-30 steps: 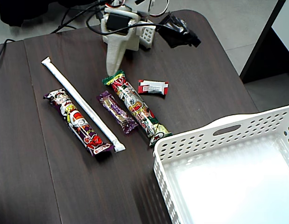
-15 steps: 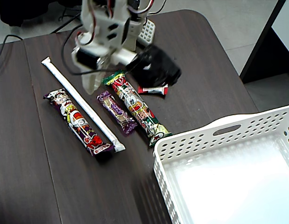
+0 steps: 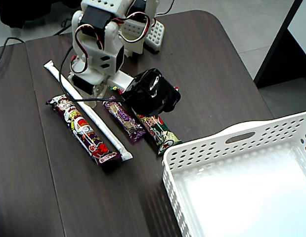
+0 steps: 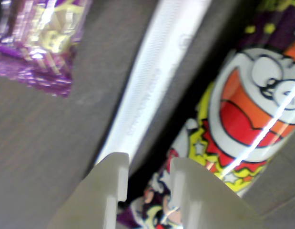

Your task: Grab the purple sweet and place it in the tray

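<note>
Nearest, at the right, stands the white perforated tray [image 3: 212, 139]; no sweet shows in the visible part of it. It rests on the dark wood table [image 3: 44, 197]. Just left of the tray's far-left corner lies the end of a green and red wrapped stick [image 3: 160, 131], whose far half is hidden under the arm's black housing [image 3: 152, 91]. The purple sweet [image 3: 124, 119] lies flat on the table just left of that stick, running diagonally, clear of the tray and untouched; in the wrist view one end of it shows at upper left [image 4: 40, 38]. Further left lie a long white stick [image 3: 88, 111] and, touching it along its near end, a dark purple cartoon-wrapped stick [image 3: 83, 131]. The wrist view shows these two side by side [image 4: 152, 86] [image 4: 242, 109]. The gripper [image 4: 151, 160] hangs over them, its two cream fingers parted by a narrow gap and with nothing between them. The white arm [image 3: 101, 44] leans in from the far edge of the table; its fingers cannot be made out in the fixed view.
</note>
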Controlling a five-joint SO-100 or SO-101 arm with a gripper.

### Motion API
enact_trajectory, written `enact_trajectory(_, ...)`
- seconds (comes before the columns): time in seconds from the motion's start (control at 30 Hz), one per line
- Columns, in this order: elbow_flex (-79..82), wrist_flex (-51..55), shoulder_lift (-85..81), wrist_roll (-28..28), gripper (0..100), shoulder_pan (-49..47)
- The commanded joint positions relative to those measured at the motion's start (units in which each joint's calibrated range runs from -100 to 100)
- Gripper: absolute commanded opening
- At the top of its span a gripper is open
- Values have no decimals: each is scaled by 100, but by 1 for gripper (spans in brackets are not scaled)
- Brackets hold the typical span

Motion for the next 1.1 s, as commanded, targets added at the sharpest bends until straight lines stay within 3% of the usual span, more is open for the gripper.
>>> enact_trajectory(0.0, -559, 102, -60, -19, 6, -18)
enact_trajectory(0.5, -714, -78, 367, -50, 7, -40)
enact_trajectory(0.77, -796, -121, 392, -19, 27, 34)
enact_trajectory(1.07, -1737, 16, 1246, -55, 27, 372)
